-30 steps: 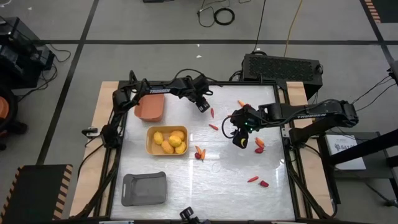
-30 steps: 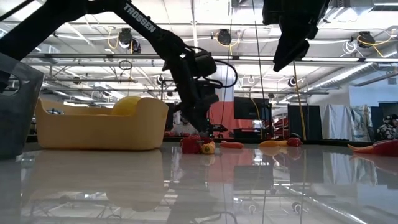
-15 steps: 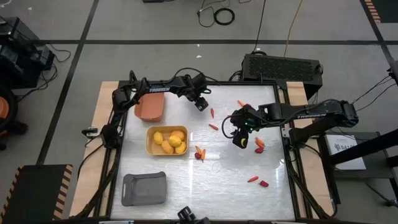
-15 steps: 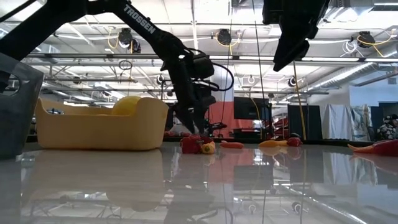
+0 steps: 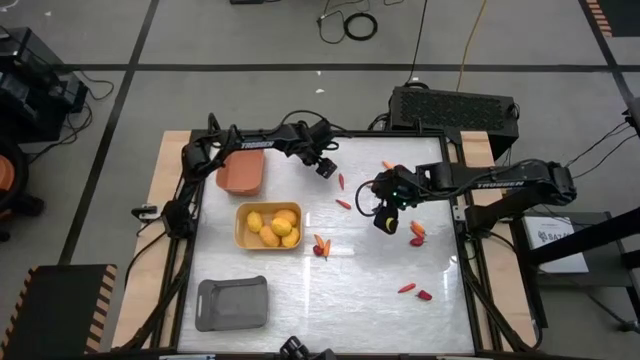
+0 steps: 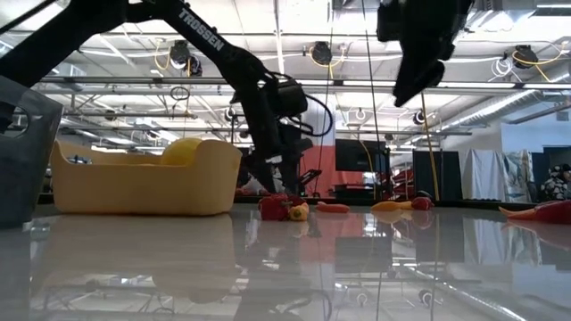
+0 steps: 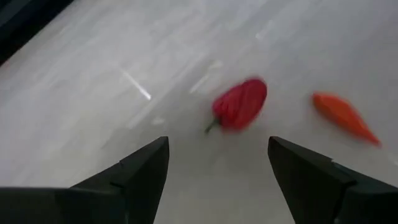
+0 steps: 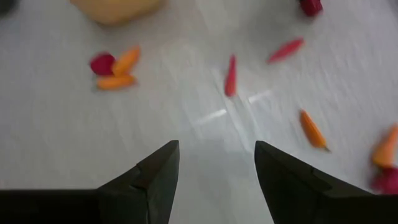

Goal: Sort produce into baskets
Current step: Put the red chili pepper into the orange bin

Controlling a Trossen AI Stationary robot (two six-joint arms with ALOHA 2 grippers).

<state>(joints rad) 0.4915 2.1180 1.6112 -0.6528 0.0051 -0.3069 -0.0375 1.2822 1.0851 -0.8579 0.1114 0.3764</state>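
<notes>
My left gripper (image 5: 325, 168) is open and empty over the far middle of the table. In its wrist view (image 7: 217, 162) a red pepper-like piece (image 7: 239, 104) and an orange stick (image 7: 345, 115) lie on the table ahead of the fingers. My right gripper (image 5: 383, 222) is open and empty, held above the table right of centre (image 8: 216, 162). The yellow basket (image 5: 268, 226) holds several yellow-orange fruits. The salmon basket (image 5: 240, 172) and the grey basket (image 5: 232, 302) stand on the left side. Red and orange pieces lie scattered on the table (image 5: 343, 204), (image 5: 320, 246), (image 5: 417, 233).
More pieces lie near the right front (image 5: 406, 288), (image 5: 424, 296) and at the far side (image 5: 388, 166). A black box (image 5: 455, 108) stands beyond the far edge. The middle front of the table (image 5: 340, 300) is bare.
My right gripper has stayed where it was, still open. The produce and baskets lie as before.
</notes>
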